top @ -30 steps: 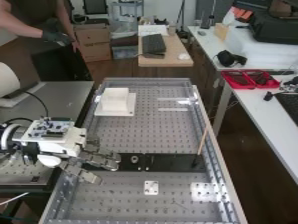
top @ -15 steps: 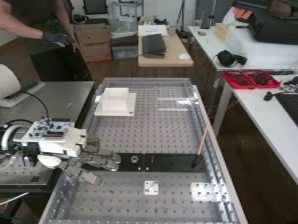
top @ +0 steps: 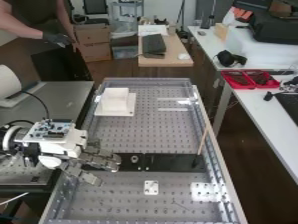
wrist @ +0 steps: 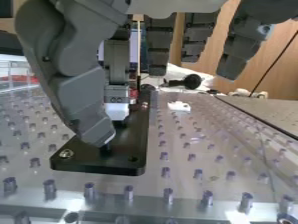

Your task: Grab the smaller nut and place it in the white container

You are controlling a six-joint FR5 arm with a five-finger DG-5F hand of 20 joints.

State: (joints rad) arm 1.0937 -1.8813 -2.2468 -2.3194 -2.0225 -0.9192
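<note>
Grey metal, dotted with even rows of round holes, forms the bench [top: 143,137]. At its near end lies a small white plate [top: 151,187], flat and squarish, with dark holes. Just beyond, a smooth black slab [top: 171,162] runs across the bench, its left end hidden beneath the robot's dark, blocky hand [top: 101,161]. The hand is open and holds nothing, its segmented fingers loosely extended. In the wrist view, a shiny, screw head is set in a corner of the slab, near one fingertip. Behind that finger is a pale, blocky shape [wrist: 117,111], partly covered and unclear. Toward the slab's right end, a thin wooden stick [top: 203,141] slants upward from a dark tip.

Farther along, on the left, the white container [top: 115,99] is boxy and matte, on a flat square base; its inside cannot be made out. Well beyond, red plastic trays [top: 250,79] and black headphones [top: 231,58] rest on a white table [top: 266,112], which the view's edge cuts off.
</note>
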